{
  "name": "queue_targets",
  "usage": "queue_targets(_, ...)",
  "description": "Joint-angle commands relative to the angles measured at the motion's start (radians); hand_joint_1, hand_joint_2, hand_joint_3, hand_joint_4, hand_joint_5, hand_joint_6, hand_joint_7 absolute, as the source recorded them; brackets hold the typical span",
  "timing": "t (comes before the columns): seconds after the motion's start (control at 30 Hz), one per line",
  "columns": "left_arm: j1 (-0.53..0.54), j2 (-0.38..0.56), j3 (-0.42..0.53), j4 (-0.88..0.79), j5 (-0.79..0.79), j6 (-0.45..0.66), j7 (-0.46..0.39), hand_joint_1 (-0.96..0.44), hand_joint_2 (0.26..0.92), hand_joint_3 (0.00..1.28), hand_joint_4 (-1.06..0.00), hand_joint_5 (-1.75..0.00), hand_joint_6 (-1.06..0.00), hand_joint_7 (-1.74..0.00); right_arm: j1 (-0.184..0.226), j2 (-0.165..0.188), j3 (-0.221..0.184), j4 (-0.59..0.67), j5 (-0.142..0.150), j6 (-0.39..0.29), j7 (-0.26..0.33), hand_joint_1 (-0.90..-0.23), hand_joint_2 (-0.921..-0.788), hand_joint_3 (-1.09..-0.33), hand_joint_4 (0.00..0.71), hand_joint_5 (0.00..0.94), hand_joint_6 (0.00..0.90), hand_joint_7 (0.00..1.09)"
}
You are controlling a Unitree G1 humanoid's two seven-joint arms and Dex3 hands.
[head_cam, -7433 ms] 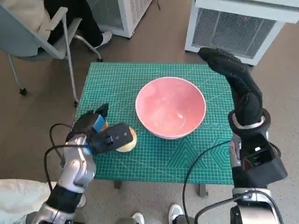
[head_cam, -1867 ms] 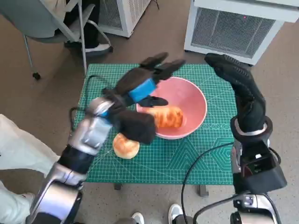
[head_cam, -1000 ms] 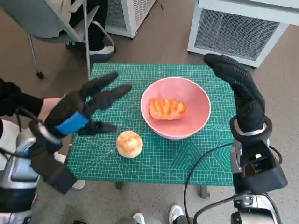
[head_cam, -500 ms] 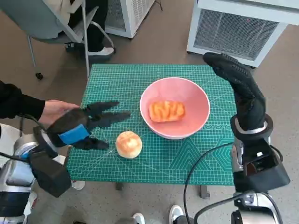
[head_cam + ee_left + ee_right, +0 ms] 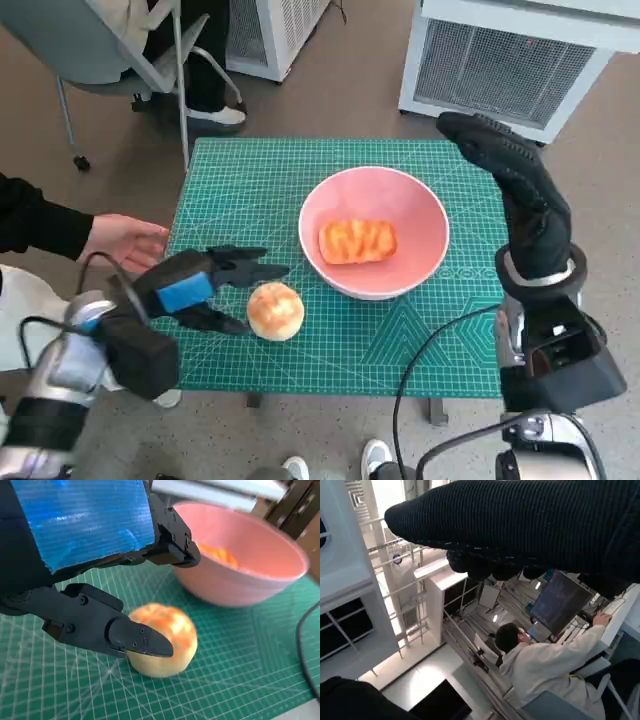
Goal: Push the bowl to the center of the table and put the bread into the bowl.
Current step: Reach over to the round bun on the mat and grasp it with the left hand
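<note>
Pink bowl [image 5: 374,232] sits mid-table holding one bread [image 5: 357,240]; my left hand [image 5: 195,287], fingers spread wide, flanks the round bun [image 5: 275,310] left outside.

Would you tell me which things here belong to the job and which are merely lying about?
Job: pink bowl, long bread inside it, round bun on the mat, left hand.
Lying about: chair, white units, person's hand.

Brown floor [image 5: 330,95] surrounds the green-matted table [image 5: 250,170], with a grey chair [image 5: 110,50] and what look like white vented units [image 5: 520,60] behind.
</note>
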Motion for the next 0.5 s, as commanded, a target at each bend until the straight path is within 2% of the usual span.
queue_targets(0.03, -0.039, -0.024, -0.03, 0.065, 0.032, 0.014, 0.001, -0.27, 0.808, 0.0, -0.38, 0.0, -0.51, 0.0, 0.012, -0.013, -0.001, -0.001, -0.005, 0.011, 0.01, -0.581, -0.921, -0.784, 0.253, 0.0, 0.066, 0.46)
queue_targets(0.33, -0.073, -0.07, -0.085, 0.161, 0.086, 0.033, 0.014, -0.23, 0.804, 0.0, -0.37, 0.0, -0.51, 0.0, 0.013, -0.013, -0.005, 0.003, -0.021, 0.007, 0.002, -0.582, -0.921, -0.785, 0.253, 0.0, 0.065, 0.46)
queue_targets(0.5, -0.085, -0.089, -0.114, 0.198, 0.13, 0.046, 0.037, -0.2, 0.813, 0.0, -0.44, -0.03, -0.55, -0.02, 0.013, -0.011, -0.006, 0.006, -0.031, 0.001, -0.003, -0.583, -0.921, -0.786, 0.252, 0.0, 0.065, 0.46)
